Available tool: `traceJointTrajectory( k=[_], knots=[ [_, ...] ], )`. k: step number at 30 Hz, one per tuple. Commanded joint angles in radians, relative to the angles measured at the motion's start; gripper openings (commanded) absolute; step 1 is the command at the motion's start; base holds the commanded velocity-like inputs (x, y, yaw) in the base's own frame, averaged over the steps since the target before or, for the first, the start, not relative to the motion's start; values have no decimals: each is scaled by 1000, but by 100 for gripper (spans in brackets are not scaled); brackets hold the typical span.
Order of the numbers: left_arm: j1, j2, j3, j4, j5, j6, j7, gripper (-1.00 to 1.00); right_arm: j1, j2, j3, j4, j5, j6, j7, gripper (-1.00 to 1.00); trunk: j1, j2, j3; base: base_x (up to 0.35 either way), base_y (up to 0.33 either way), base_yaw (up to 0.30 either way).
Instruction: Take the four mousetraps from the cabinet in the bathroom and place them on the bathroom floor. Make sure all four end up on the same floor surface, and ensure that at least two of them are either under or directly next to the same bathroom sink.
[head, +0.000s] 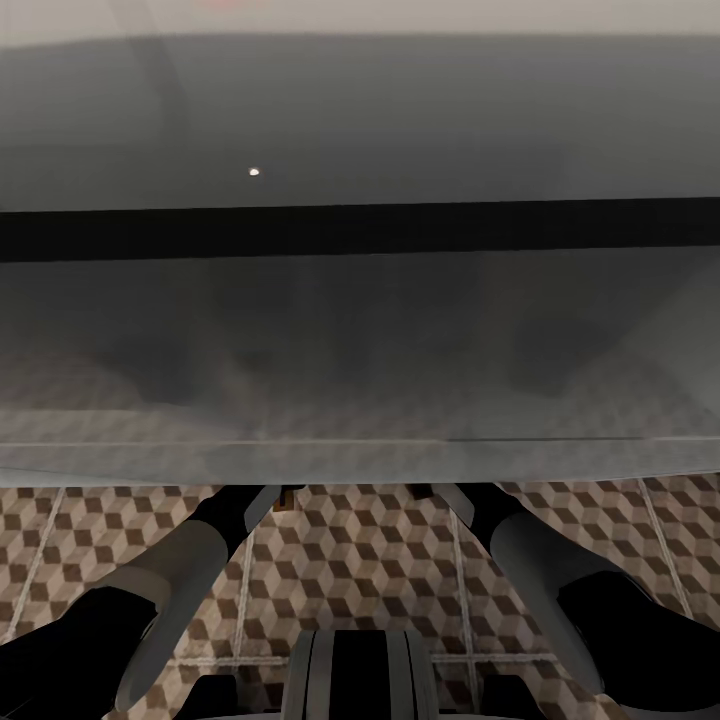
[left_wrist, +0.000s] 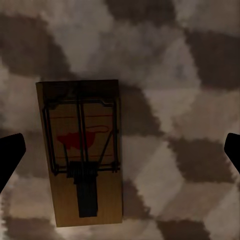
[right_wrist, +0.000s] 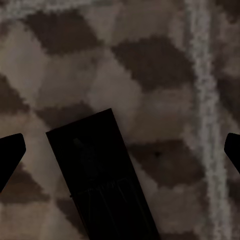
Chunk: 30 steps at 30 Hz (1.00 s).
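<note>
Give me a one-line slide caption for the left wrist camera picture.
Left gripper open above a mousetrap lying flat on the cube-patterned bathroom floor.

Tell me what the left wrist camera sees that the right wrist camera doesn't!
The left wrist view shows a tan mousetrap lying flat, with its wire and red mark easy to see. The right wrist view shows a flat rectangle in deep shadow, too dark to name for sure, and a pale grout line. Both show the cube-patterned bathroom floor and dark fingertips far apart at the picture edges, so both grippers look open and empty.
</note>
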Motion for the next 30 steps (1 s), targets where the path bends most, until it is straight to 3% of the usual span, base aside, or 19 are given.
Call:
traceJointTrajectory(
  k=[1,30],
  knots=[
    [-73,1,-6,-2,15,4,9,100,-4,-1,7,-3,-9,5,-8,100,0,0,0,0,0,0],
    [-73,1,-5,-2,15,3,10,100,-4,-1,7,-2,-9,6,-8,100,0,0,0,0,0,0]
  ],
)
